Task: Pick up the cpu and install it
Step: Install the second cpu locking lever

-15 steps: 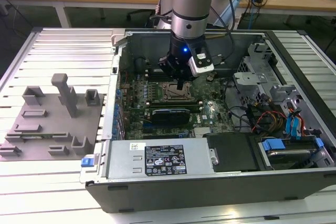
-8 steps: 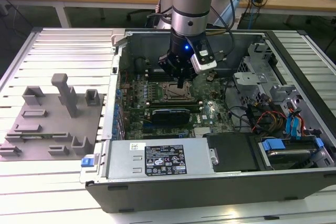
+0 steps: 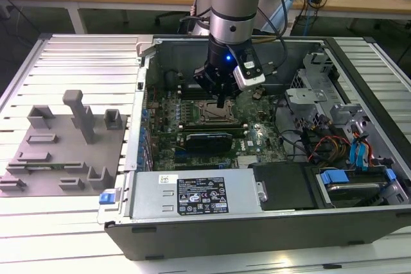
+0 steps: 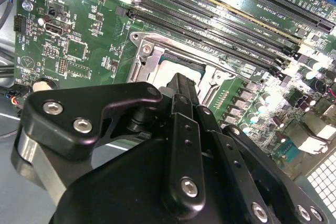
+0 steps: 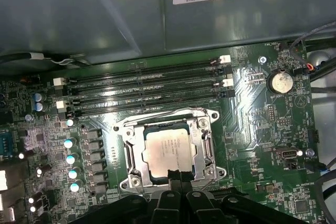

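Over socket (image 5: 170,153): cpu (image 5: 167,150) lies in frame, gripper (image 5: 178,178) at its edge, fingers together, gripping nothing. Risk: if chip sits skewed, downward push bends socket pins.

One cpu (image 5: 169,150) is sitting in one socket frame (image 5: 170,148) just under the one gripper (image 3: 221,102); four memory slots (image 5: 144,90) are lying just beyond it, one coin battery (image 5: 280,82) off to its side, one grey tray (image 3: 61,152) resting well apart
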Controlling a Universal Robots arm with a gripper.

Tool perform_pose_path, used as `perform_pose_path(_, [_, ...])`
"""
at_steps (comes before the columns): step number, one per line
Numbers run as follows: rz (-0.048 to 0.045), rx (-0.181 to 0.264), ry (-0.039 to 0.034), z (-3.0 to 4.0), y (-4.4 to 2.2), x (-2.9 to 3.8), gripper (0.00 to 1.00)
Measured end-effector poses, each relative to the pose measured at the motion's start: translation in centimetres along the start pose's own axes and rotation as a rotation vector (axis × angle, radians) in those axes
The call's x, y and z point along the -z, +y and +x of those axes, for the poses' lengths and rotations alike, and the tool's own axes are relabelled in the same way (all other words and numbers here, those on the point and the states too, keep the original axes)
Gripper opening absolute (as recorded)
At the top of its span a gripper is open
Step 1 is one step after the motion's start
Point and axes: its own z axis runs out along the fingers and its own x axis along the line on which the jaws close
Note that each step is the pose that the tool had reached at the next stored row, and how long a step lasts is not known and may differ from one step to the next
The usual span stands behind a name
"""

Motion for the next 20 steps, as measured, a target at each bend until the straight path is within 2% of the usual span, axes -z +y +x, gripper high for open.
perform_pose_path(6, [0.0001, 0.0, 0.0001, -0.01, -0.1, 0.01, 0.11])
perform_pose_path(15, [0.0, 0.0, 0.0, -0.15, -1.06, -0.01, 0.11])
perform_pose_path(20, [0.0, 0.0, 0.0, -0.27, -1.95, -0.02, 0.11])
